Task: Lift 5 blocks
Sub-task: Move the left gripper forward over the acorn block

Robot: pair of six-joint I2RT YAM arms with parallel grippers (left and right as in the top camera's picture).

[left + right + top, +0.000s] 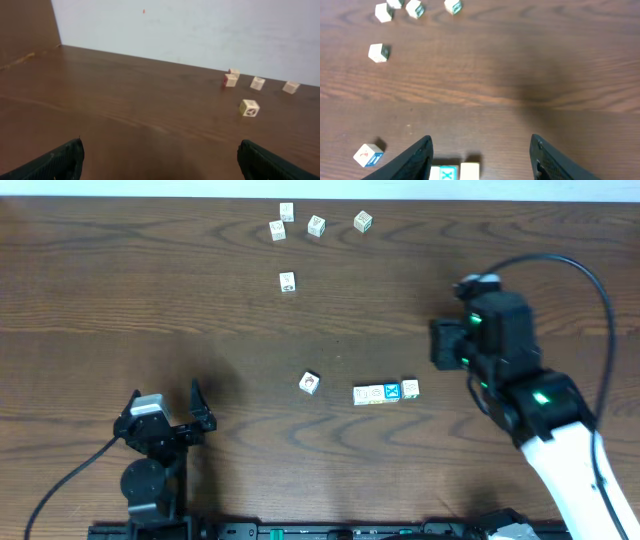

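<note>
Blocks (376, 394) on wood table (150, 300), pale wall (200, 30) behind; left gripper (160, 162), right gripper (480, 152) spread.

Robotics lab bench, by the look of it: 2 robot arms, left arm (150, 448) and right arm (556, 432), at the near edge of a dark wood-grain table (120, 270); black rail (320, 530) along that edge; loose black cable (608, 305) off the right arm; plain pale wall (200, 30) behind.

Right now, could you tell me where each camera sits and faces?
Overhead: above the brown wooden table, looking straight down; left arm, right arm show.
Left wrist: low, facing the pale far wall; open left end effector shows.
Right wrist: raised, tilted down; right end effector shows, near a bright blue white-X cube.
Shared: overhead also sees that cube.
</note>
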